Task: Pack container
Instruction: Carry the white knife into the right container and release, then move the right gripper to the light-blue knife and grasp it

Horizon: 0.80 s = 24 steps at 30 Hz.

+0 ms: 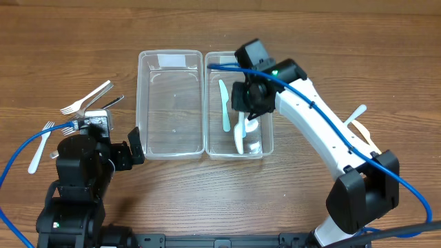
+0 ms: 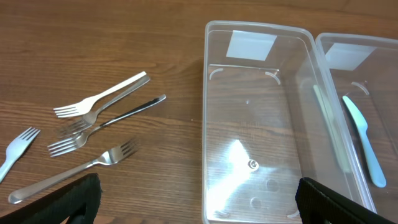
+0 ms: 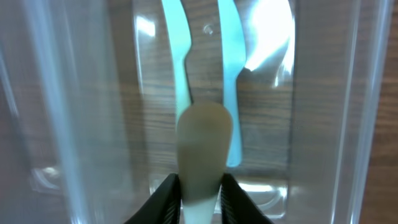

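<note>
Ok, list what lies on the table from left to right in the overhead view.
White plastic fork, metal forks, empty container, second container holding a blue knife, white plastic utensil.

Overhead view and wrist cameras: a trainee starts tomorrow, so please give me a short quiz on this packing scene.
1. True or false: the left container holds cutlery.
2. The right end effector grips: A) sponge, B) white knife, C) chopsticks?
3. Fill in: the metal forks lie on the table to the ___ of the left container.
Key: 1 false; 2 B; 3 left.
</note>
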{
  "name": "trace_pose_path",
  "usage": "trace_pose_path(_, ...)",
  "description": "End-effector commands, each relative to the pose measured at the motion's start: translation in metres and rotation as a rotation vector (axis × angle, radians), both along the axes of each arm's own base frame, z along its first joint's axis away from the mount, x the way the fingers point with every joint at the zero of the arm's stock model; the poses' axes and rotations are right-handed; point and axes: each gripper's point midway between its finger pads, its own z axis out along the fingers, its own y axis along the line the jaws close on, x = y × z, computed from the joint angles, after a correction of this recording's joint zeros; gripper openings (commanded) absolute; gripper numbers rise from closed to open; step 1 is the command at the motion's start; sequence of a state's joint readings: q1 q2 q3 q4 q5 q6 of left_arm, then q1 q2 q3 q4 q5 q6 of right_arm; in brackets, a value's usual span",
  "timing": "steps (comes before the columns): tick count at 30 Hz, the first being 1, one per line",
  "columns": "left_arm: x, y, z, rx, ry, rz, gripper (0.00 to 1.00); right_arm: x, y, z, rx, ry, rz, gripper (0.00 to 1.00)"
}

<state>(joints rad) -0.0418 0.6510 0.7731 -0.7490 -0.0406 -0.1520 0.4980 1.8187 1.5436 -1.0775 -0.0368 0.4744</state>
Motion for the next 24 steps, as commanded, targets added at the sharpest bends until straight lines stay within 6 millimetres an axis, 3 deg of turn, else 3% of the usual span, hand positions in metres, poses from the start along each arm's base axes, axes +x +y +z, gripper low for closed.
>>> trace_pose_path(1, 0.001, -0.003, 0.012, -0.019, -0.028, -0.007, 1.0, 0.0, -0.003, -0.008, -0.009, -0.006, 0.002, 0.25)
trace_pose_path(3, 0.001, -0.003, 0.012, -0.019, -0.028, -0.007, 1.0, 0.003, -0.001, -0.007, -0.001, -0.021, 0.006, 0.38)
trace_pose_path(10, 0.001, -0.003, 0.012, -0.018, -0.028, -0.007, 1.0, 0.019, 0.009, 0.014, 0.04, -0.093, 0.034, 0.47)
trace_pose_path(16, 0.001, -0.002, 0.012, -0.012, -0.028, -0.006, 1.0, 0.049, 0.008, 0.066, 0.093, -0.21, -0.011, 0.48)
trace_pose_path(20, 0.001, -0.002, 0.012, -0.013, -0.028, -0.006, 1.0, 0.079, -0.042, 0.117, 0.054, -0.314, -0.239, 0.5)
trace_pose_path(21, 0.001, -0.002, 0.012, -0.013, -0.028, -0.006, 1.0, 0.086, -0.065, 0.138, 0.047, -0.347, -0.318, 0.52)
trace_pose_path(24, 0.001, -0.002, 0.012, -0.013, -0.028, -0.006, 1.0, 0.098, -0.13, 0.187, 0.05, -0.425, -0.467, 0.71)
